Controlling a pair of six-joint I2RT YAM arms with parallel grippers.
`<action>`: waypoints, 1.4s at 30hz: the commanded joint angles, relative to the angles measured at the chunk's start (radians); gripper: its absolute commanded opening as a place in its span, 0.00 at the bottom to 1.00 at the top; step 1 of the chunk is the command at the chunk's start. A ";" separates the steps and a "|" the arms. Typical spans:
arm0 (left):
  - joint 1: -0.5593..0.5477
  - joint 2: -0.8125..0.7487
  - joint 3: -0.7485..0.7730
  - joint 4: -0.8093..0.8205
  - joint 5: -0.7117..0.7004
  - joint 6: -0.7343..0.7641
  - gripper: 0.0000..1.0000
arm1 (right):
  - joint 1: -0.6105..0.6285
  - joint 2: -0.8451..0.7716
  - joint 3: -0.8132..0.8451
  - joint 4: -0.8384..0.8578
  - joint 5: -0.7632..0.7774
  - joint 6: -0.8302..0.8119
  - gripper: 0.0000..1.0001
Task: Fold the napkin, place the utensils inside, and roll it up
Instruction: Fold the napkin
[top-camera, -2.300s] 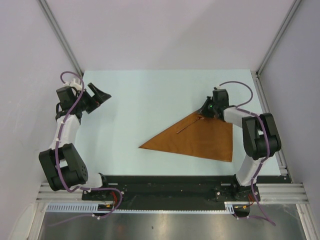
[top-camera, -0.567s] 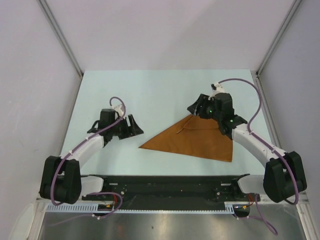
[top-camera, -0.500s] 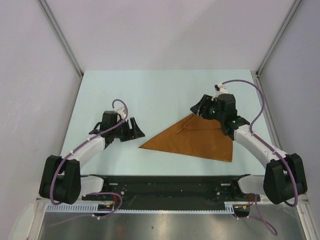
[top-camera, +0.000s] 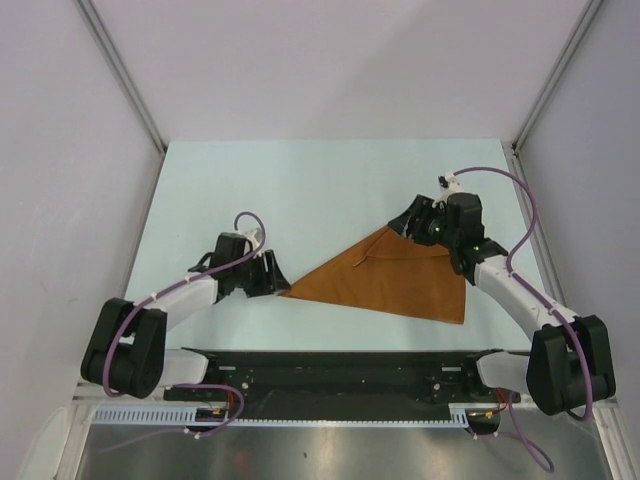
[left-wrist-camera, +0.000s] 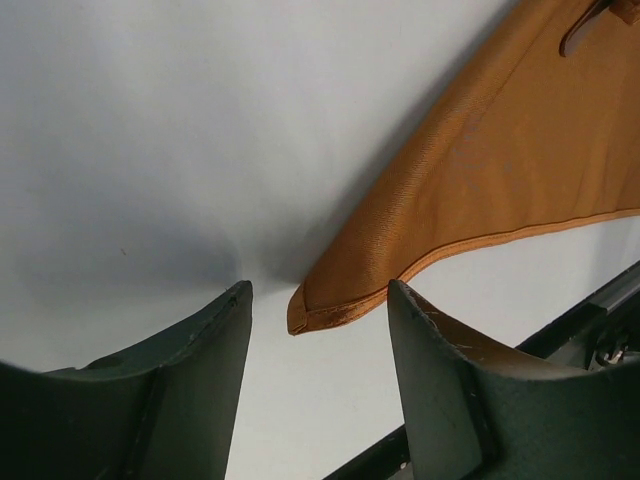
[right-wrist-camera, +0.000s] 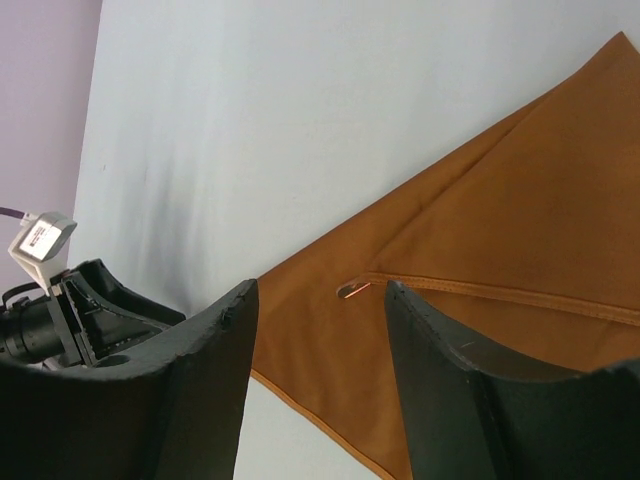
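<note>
At the napkin (top-camera: 400, 280) corner, the left gripper (top-camera: 277, 276) stands wide open, empty.

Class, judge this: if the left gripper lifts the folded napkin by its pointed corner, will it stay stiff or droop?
Probably droops: the napkin is thin woven cloth lying flat in two layers. Likely light, so it should drag easily on the smooth table.

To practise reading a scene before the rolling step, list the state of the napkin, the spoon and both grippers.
napkin: folded into a triangle, lying flat.
spoon: lying on the napkin, not rolled in.
left gripper: open, fingers either side of the napkin's left corner.
right gripper: open, above the napkin's far corner.
</note>
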 joint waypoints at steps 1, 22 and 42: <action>-0.015 -0.011 -0.017 0.031 -0.004 -0.020 0.60 | -0.010 -0.006 -0.010 0.030 -0.025 0.010 0.59; -0.025 0.010 -0.040 0.118 0.028 -0.028 0.32 | -0.011 0.011 -0.025 0.015 -0.033 0.008 0.59; -0.094 0.038 0.020 0.080 0.056 -0.016 0.00 | -0.036 0.021 -0.033 0.012 -0.051 0.005 0.59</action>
